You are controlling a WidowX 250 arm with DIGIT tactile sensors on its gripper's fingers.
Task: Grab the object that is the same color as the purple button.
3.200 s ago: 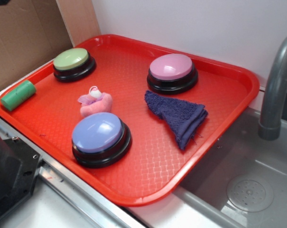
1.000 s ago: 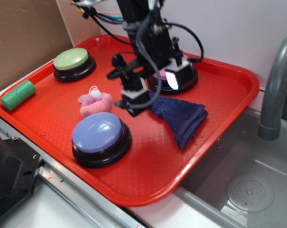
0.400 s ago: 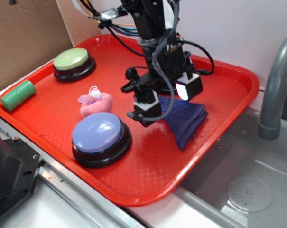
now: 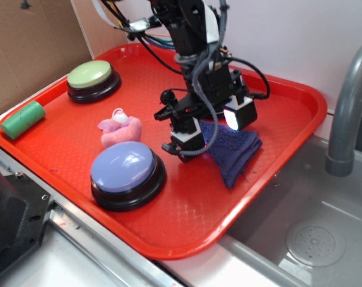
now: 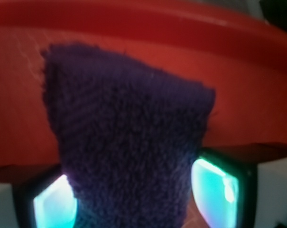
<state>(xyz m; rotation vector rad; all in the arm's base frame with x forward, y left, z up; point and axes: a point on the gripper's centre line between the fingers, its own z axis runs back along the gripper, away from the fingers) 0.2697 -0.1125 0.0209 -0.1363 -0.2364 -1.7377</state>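
A red plastic tray (image 4: pixel 270 179) with a raised rim and a fine waffle-textured floor holds nearly everything here. On it lies the dark purple-blue terry cloth (image 4: pixel 233 148), folded into a rough triangle with a nubby, looped pile; it sits right of the purple button (image 4: pixel 124 168) and a little farther back, with bare tray between the two. The purple button is a smooth lavender-blue dome on a black round base, near the tray's front edge. Just behind the purple button rests a small pink plush toy (image 4: pixel 120 128), soft and lumpy, close to the dome. Farther back and left of the purple button stands a green-domed button (image 4: pixel 92 78) of the same build. A pink-domed button (image 4: pixel 243 103) is mostly hidden behind the arm, back and right of the purple button.

The gripper (image 4: pixel 212 133) is down over the cloth's back-left part, its fingers spread to either side of the fabric. In the wrist view the cloth (image 5: pixel 129 142) fills the middle, fuzzy and dark, and two glowing teal pads (image 5: pixel 214 192) flank it with the fabric between them; whether they press on it cannot be told.

On the tray, left of the purple button, a green cylinder (image 4: pixel 23 119) lies against the rim. To the right of the tray a grey faucet (image 4: pixel 348 113) rises over a metal sink (image 4: pixel 312 239).
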